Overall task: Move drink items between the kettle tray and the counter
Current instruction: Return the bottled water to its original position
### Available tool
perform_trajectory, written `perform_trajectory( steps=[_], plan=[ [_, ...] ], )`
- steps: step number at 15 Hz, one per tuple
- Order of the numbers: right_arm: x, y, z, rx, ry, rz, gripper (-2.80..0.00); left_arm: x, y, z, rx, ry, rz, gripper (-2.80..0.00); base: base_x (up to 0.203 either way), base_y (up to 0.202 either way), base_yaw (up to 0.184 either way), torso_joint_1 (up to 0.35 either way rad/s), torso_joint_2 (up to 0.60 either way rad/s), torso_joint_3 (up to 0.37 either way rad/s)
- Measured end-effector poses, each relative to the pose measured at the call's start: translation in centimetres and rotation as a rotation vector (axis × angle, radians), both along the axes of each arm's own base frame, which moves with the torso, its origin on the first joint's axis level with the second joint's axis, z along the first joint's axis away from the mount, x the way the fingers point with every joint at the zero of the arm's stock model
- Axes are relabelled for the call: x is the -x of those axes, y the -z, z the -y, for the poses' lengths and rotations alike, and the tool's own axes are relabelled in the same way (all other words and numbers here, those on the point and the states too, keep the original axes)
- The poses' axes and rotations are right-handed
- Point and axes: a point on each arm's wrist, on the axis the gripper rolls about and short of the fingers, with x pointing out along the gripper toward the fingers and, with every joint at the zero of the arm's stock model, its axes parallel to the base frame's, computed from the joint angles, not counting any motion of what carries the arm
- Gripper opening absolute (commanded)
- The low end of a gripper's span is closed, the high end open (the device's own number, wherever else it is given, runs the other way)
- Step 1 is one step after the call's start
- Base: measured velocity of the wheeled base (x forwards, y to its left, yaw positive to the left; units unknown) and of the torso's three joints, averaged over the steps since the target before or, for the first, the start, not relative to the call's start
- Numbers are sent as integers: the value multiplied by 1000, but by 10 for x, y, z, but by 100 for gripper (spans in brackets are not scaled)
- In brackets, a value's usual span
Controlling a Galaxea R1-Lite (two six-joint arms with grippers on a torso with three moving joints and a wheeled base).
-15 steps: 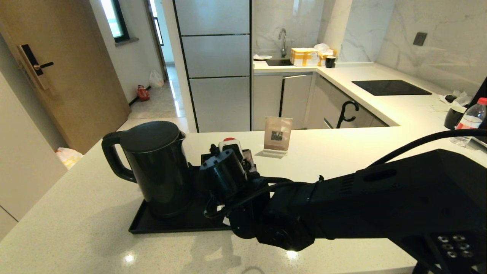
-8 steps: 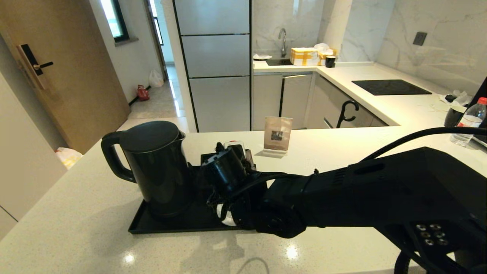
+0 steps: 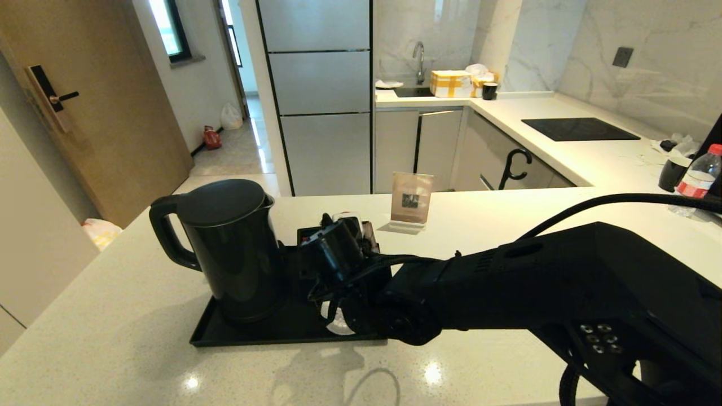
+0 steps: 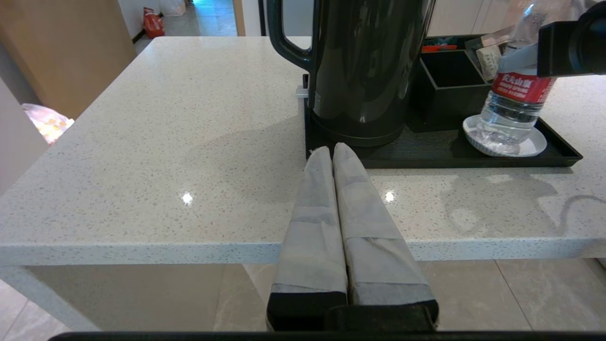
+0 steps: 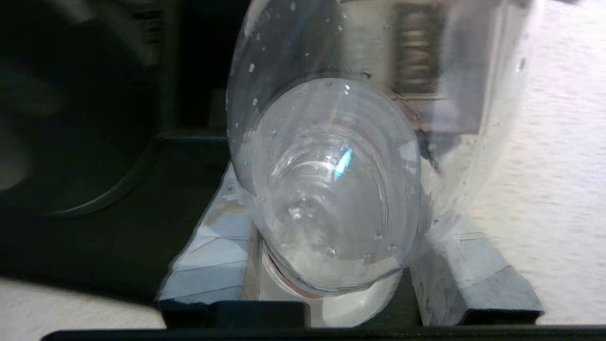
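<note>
A clear water bottle [image 4: 513,102] with a red label stands upright on a white saucer [image 4: 532,144] at the right end of the black kettle tray [image 4: 426,152]. My right gripper [image 5: 334,203] is shut on the bottle [image 5: 326,142] near its top, one taped finger on each side. In the head view the right arm reaches across the counter [image 3: 113,316] and hides most of the bottle. A pale sachet [image 4: 485,59] sticks up from the small compartment box. My left gripper [image 4: 331,150] is shut and empty, parked low at the counter's front edge.
The black kettle [image 3: 234,248] fills the tray's left half. The compartment box [image 4: 447,78] sits behind the saucer. A QR card [image 3: 410,206] stands beyond the tray. A second red-capped bottle [image 3: 698,175] is at the far right, with the hob [image 3: 578,129] behind.
My right gripper has come down with the bottle; its red cap has sunk out of sight behind the wrist. The left arm has not moved.
</note>
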Motion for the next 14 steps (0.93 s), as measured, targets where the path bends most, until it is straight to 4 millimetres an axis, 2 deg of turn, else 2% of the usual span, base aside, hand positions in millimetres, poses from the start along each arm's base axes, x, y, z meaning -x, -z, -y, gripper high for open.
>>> perform_trajectory(
  steps=[10,14],
  plan=[
    [0,-1,2,2,4,0,0,0,0,0,0,0,0,-280,0,0,0,0,0,0],
    [13,-7,12,15,-13,-37,0,0,0,0,0,1,0,-280,0,0,0,0,0,0]
  ],
)
